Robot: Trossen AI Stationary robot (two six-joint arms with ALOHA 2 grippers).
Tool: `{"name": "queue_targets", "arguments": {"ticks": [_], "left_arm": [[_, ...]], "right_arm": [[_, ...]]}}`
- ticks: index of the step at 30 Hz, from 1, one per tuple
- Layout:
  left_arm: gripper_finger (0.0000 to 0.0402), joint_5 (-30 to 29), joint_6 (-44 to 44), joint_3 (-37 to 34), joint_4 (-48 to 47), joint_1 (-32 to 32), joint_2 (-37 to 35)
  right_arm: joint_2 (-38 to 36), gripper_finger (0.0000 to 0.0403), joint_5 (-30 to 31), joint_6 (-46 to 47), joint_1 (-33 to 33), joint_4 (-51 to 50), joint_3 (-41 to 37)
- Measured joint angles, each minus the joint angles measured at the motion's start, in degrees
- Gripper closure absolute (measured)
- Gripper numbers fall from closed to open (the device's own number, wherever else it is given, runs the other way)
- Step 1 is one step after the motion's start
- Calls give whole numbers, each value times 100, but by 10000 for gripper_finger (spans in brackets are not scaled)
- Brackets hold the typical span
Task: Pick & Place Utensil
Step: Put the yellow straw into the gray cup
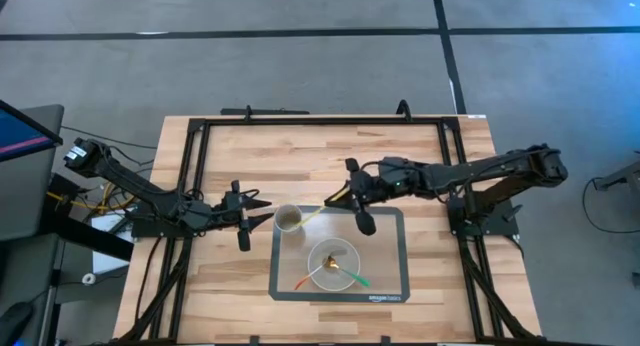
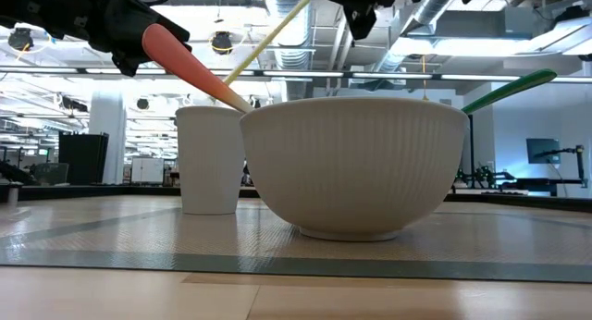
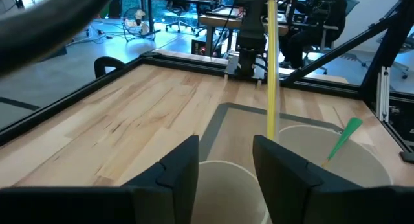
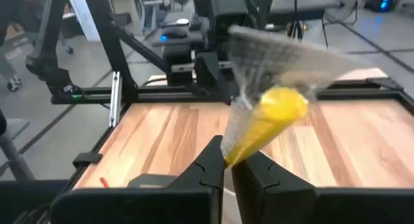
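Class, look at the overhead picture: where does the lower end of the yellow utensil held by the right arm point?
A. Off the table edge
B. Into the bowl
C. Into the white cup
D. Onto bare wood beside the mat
C. The right gripper has its jaws shut on the yellow utensil, which slants down into the white cup, not the bowl.

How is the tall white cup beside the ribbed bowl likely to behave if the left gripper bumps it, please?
The tall white cup looks light and narrow-based, so it may tip or slide. The yellow utensil held by the right gripper leans into it, adding leverage.
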Motion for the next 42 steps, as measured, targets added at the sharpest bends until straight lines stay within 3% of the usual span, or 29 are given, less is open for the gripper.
{"name": "queue_targets", "arguments": {"ticks": [8,42], "left_arm": [[258,0,0,0,-1,0,0],[262,0,-131,0,-2,235,0]], "right_arm": [[250,384,776,-1,-92,-162,43],[323,341,732,-51,-48,89,46]]}}
